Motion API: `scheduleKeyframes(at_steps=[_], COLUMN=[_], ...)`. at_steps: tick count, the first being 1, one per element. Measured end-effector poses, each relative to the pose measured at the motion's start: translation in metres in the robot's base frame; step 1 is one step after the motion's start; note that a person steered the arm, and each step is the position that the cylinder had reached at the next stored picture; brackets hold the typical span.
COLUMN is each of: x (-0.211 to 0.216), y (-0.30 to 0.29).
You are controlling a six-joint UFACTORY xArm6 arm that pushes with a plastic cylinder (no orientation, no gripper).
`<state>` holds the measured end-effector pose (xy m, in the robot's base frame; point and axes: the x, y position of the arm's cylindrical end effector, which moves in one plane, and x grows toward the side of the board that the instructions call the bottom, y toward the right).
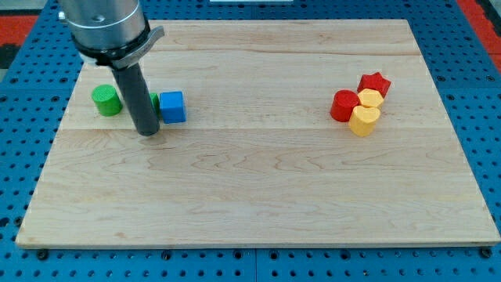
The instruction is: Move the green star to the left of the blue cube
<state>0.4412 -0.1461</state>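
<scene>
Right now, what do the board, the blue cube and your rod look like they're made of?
The board looks like pale wood, matte, with grain lines and plank seams showing. The blue cube has flat, even colour and soft edges, so painted wood or plastic; I can't tell which. The rod looks like dark metal or plastic with a dull sheen; my tip rests just to the view's left of the cube.

The dark rod's tip (147,133) rests on the pale wooden board (258,204) near the view's left. A small blue cube (172,107) lies just to its right. A green block (154,102), mostly hidden behind the rod, touches the cube's left face. A round green cylinder (106,100) stands left of the rod, leaving a narrow gap. Toward the view's right, well apart, a red cylinder (343,105), red star (375,82) and two yellow blocks (365,119) form one tight cluster. Open board separates the two groups.
</scene>
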Motion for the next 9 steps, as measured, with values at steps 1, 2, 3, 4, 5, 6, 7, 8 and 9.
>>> scheduleKeyframes(at_steps=[1,2,3,4,5,6,7,8,9], x=[-0.019,-0.006,0.019,0.009,-0.009,-0.024,-0.024,-0.024,-0.024], y=[0.012,0.012,-0.016,-0.033,-0.034,-0.039,-0.038,-0.038,-0.03])
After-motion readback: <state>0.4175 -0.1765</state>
